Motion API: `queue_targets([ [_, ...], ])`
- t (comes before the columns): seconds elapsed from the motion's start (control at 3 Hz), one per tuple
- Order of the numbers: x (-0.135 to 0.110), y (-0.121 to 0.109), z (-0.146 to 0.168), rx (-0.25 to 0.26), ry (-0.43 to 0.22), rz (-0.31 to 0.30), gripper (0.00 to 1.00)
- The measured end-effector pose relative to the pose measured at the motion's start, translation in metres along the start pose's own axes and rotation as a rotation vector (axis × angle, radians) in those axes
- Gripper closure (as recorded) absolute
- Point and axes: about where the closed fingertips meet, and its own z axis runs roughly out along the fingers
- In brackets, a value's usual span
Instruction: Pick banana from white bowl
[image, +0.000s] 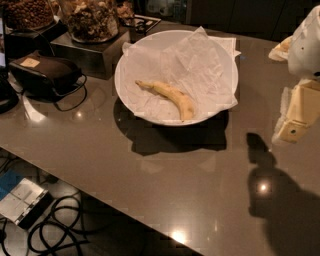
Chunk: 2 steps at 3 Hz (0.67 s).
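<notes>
banana (167, 96) in white bowl (129, 59) | gripper (293, 129) far right — cut off

The banana (167, 96) is pale yellow on white paper (195, 65) in the white bowl (120, 70). The bench (150, 185) is glossy grey-brown. The gripper (296, 120), at the frame's right edge, is cream and white.

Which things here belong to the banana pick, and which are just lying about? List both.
Job: banana, white bowl holding it, gripper at right edge, apart from bowl.
Lying about: snack jars, black pouch, floor cables.
</notes>
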Motion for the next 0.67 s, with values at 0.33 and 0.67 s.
queue_targets([
  [0.33,0.000,0.000,0.000,0.000,0.000,0.000,0.00],
  [0.67,-0.012,0.014,-0.003,-0.020,-0.012,0.006,0.00],
])
